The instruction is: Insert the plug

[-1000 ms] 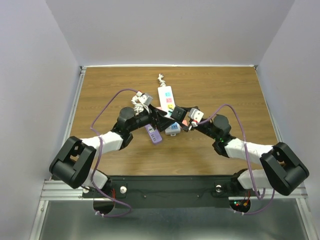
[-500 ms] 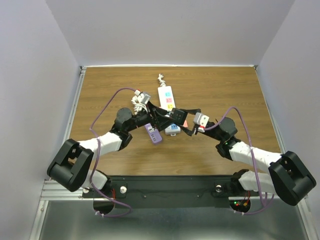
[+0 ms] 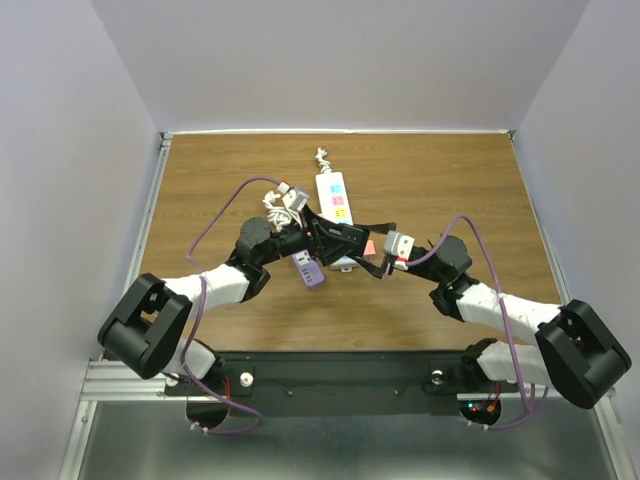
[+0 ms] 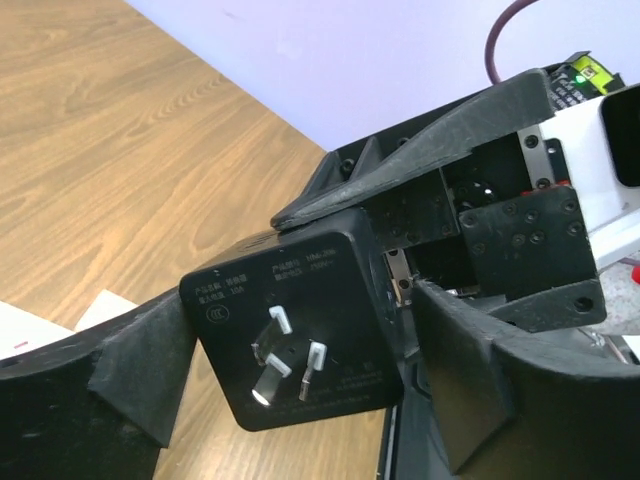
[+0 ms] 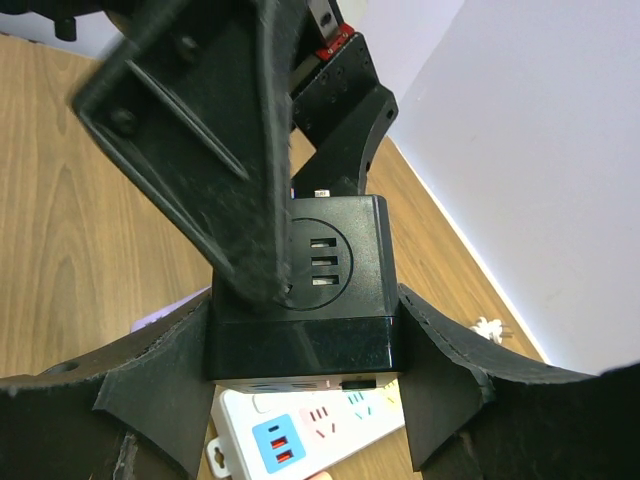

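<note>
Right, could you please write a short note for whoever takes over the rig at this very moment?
Right gripper: shut on the black plug, held off the table.
Left gripper: open, fingers either side of the plug, not clamped; the prongs face its camera.
White power strip: flat on the table beyond the arms, nothing seen plugged in.
Done: plug picked up and brought between both grippers.
Left: settle who holds it, then line up the prongs and push them into a socket.

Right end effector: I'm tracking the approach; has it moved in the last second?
Yes, slightly: the right end effector drew back from the white power strip, toward the bottom of the top view.
</note>
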{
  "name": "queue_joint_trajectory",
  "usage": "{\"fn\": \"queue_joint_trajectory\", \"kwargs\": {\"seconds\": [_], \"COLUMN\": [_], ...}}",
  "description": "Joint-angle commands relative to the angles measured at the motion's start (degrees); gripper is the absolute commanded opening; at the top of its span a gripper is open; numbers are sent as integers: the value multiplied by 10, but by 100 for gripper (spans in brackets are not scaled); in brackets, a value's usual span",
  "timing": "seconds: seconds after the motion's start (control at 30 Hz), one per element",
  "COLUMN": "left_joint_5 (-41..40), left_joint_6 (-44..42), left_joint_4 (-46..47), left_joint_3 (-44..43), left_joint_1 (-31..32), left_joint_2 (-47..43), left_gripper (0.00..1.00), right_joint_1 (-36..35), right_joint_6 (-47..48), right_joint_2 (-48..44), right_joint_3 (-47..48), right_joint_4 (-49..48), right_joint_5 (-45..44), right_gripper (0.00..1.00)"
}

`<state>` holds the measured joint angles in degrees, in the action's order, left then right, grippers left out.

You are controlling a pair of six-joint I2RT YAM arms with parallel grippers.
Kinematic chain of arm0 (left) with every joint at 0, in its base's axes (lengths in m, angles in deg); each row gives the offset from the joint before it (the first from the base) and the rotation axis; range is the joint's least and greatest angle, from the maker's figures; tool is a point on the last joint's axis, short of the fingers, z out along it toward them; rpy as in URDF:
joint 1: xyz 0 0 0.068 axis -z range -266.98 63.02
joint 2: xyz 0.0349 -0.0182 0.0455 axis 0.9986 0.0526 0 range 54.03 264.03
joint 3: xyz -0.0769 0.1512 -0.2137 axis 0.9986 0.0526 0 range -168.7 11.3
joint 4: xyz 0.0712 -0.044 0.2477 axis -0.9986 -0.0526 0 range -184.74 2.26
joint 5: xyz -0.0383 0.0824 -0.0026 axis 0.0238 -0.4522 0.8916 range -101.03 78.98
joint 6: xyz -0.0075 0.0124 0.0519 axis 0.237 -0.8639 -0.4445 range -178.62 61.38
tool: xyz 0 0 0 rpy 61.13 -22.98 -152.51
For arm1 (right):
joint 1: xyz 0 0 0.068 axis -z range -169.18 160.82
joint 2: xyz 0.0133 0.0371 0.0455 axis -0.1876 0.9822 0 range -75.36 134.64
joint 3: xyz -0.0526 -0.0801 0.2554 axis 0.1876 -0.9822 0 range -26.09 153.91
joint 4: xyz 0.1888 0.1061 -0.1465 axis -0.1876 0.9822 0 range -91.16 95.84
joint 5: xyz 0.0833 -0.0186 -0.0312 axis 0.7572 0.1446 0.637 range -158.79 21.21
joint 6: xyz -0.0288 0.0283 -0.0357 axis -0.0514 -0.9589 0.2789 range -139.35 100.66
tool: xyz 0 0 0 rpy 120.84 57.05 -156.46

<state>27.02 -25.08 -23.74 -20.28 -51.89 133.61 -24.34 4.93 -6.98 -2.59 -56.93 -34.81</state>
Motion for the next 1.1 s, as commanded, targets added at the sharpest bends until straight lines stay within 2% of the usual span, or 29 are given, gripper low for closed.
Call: {"fn": "queue_joint_trajectory", "kwargs": {"seconds": [0.0,0.03,0.07,0.1,0.2,0.23,0.27,0.3,0.33,0.4,0.43,0.57,0.7,0.8,0.93,1.03,1.07], "left_joint_5": [22,28,31,33,54,62,63,65,66,63,59,50,55,53,69,92,100], "left_joint_6": [-1,-1,-1,-1,-2,-5,-6,-10,-21,-35,-42,-80,-112,-145,-151,-142,-142], "left_joint_4": [42,49,51,52,58,65,68,74,74,73,68,69,82,82,110,143,151], "left_joint_3": [-27,-29,-31,-32,-40,-42,-41,-41,-43,-42,-43,-41,-38,-39,-39,-44,-44], "left_joint_1": [11,12,13,15,15,15,15,15,13,10,2,-25,-41,-52,-86,-105,-110], "left_joint_2": [1,3,9,13,34,42,44,45,43,39,37,16,2,-11,-16,-8,-8], "left_gripper": [86,73,65,48,21,4,0,0,0,0,0,0,0,0,0,0,0], "right_joint_1": [-7,-9,-9,-8,-9,-9,-9,-8,-9,-9,-9,-8,3,17,69,119,128], "right_joint_6": [16,17,20,20,11,3,1,-1,-9,-14,-26,-61,-96,-134,-189,-273,-273], "right_joint_2": [10,12,19,22,29,30,30,29,28,27,27,31,33,34,29,35,40], "right_joint_3": [16,16,19,21,27,27,27,26,26,25,26,38,57,75,98,118,122], "right_joint_4": [-38,-38,-38,-38,-38,-38,-38,-38,-37,-37,-37,-38,-39,-39,-39,-48,-56], "right_joint_5": [9,10,10,10,0,-14,-22,-29,-45,-61,-84,-150,-165,-146,-89,0,16], "right_gripper": [1,0,0,1,4,18,28,36,51,67,99,100,100,100,100,100,100]}}
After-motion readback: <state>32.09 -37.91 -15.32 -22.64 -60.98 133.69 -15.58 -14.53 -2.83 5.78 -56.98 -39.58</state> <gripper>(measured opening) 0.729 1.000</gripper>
